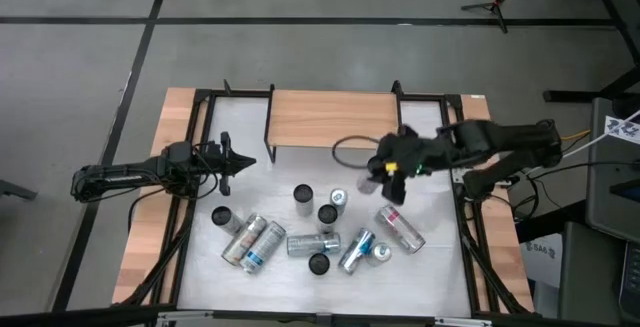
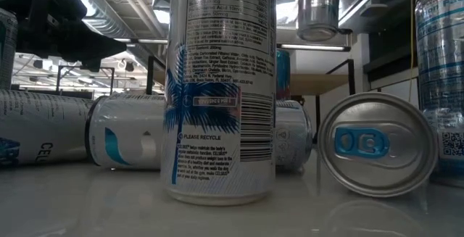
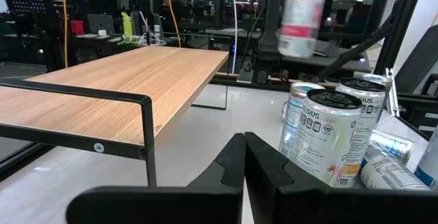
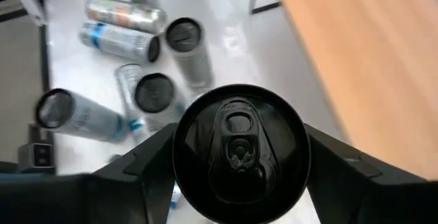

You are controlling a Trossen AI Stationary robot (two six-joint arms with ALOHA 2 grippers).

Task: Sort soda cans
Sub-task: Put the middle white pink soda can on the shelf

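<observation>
Several slim silver soda cans sit on the white table top, some upright like the dark-topped one (image 1: 303,197), some lying on their sides like the blue-labelled one (image 1: 264,246). One can with a dark top (image 4: 239,152) is up in the air between the fingers of my right gripper (image 1: 383,170), above the table's far right part. In the left wrist view it shows as a pale can with a pink mark (image 3: 301,15). My left gripper (image 3: 244,161) is shut on nothing at the table's left side, pointing level toward the cans. My right gripper pinches the can between its two fingers (image 4: 147,166), one on each side of the can's wall just under the dark top's rim (image 4: 183,148). The fingers come slanting down from the table's right side. The can is lifted clear of the table, about upright, top up.
A wooden shelf on a black frame (image 1: 330,117) stands along the table's far side. Black frame bars (image 1: 465,227) run along the table's left and right edges. The cans crowd the middle and near part; bare white top (image 1: 290,172) lies between them and the shelf.
</observation>
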